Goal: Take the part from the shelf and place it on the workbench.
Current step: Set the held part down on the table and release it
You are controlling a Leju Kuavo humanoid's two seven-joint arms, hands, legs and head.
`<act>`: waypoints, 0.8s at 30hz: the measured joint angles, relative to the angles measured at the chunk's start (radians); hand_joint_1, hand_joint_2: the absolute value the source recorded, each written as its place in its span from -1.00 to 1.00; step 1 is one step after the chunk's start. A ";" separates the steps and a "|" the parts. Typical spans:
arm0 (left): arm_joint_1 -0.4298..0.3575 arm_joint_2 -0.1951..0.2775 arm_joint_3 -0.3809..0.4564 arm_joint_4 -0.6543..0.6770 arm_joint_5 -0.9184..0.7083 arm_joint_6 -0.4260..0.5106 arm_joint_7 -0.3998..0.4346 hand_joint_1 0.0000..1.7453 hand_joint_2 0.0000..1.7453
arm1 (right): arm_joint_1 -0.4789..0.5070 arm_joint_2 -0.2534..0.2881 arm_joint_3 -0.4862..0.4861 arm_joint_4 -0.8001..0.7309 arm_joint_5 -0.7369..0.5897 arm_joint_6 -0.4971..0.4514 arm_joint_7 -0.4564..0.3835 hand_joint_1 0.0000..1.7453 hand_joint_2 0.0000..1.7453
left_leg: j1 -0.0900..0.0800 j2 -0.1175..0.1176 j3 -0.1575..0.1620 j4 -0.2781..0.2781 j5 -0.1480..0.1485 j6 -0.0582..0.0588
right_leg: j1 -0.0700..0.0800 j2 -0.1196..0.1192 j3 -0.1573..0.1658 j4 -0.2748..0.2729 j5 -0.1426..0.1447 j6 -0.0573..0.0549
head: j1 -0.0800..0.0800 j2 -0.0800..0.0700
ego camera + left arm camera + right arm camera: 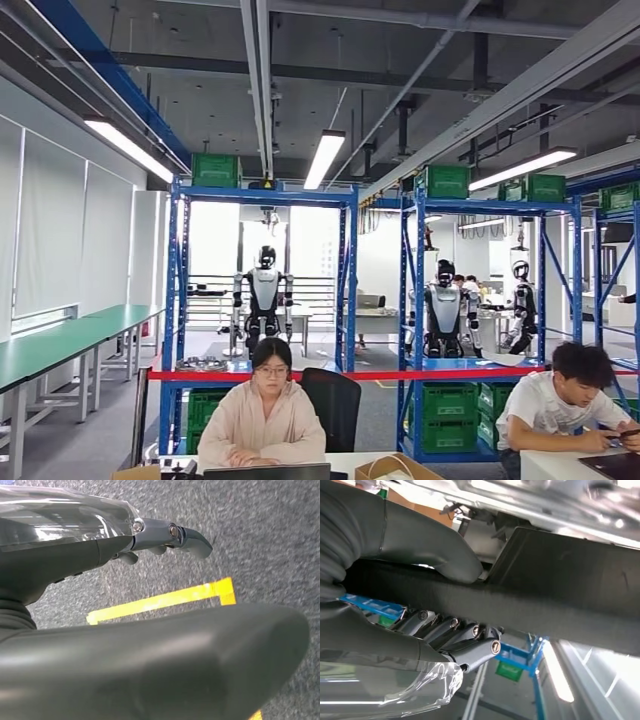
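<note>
Right hand [444,630] is gripping a flat black slab, thumb on one face and dark fingers [471,632] curled under the other; I read this as the part [561,595], lifted. Left hand [113,545] hangs over grey carpet near a yellow floor-tape line [162,600], fingers straight and holding nothing. Ahead stands the blue steel shelf rack [260,195]; left of it runs a long green-topped desk [68,340]. Carry step, I'd say. Next: turn to that desk and lower the part flat.
</note>
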 joint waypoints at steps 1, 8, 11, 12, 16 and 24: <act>0.001 -0.001 0.000 0.000 0.000 0.000 0.000 -1.00 1.00 | -0.003 0.007 0.006 0.011 0.000 0.005 -0.005 1.00 1.00 | 0.000 0.001 -0.004 0.011 -0.011 -0.003 | -0.002 -0.001 0.005 -0.010 0.004 -0.005 | 0.000 0.000; 0.007 -0.003 0.000 0.000 0.001 0.000 -0.001 -1.00 1.00 | -0.008 0.036 0.021 0.097 -0.001 0.012 -0.044 1.00 1.00 | 0.002 0.003 -0.094 0.200 -0.073 -0.012 | -0.002 -0.002 0.013 -0.019 0.007 -0.016 | 0.000 0.000; 0.003 -0.004 0.000 0.001 0.001 0.000 -0.001 -1.00 1.00 | -0.009 0.040 0.017 0.127 -0.008 0.017 -0.061 1.00 1.00 | 0.005 0.004 -0.016 0.038 0.000 -0.015 | 0.000 0.001 0.006 0.002 -0.005 0.000 | 0.000 0.000; 0.001 -0.005 0.000 0.002 0.001 0.000 -0.002 -1.00 1.00 | -0.009 0.041 0.013 0.139 -0.011 0.019 -0.066 1.00 1.00 | 0.004 0.004 -0.006 0.016 0.002 -0.012 | 0.001 0.001 0.003 0.008 -0.008 0.004 | 0.000 0.000; 0.000 -0.008 -0.001 0.004 0.002 -0.001 -0.003 -1.00 1.00 | -0.009 0.042 -0.019 0.184 -0.029 0.025 -0.073 1.00 1.00 | 0.000 0.003 -0.003 0.011 0.000 0.011 | -0.003 0.000 -0.003 0.026 -0.023 0.017 | 0.000 0.000; -0.001 -0.009 -0.002 0.004 0.003 0.000 -0.005 -1.00 1.00 | -0.011 0.039 -0.116 0.233 -0.042 0.030 -0.058 0.50 0.50 | -0.004 0.001 0.004 0.009 0.001 0.024 | -0.009 -0.001 -0.076 0.195 -0.073 0.024 | 0.000 0.000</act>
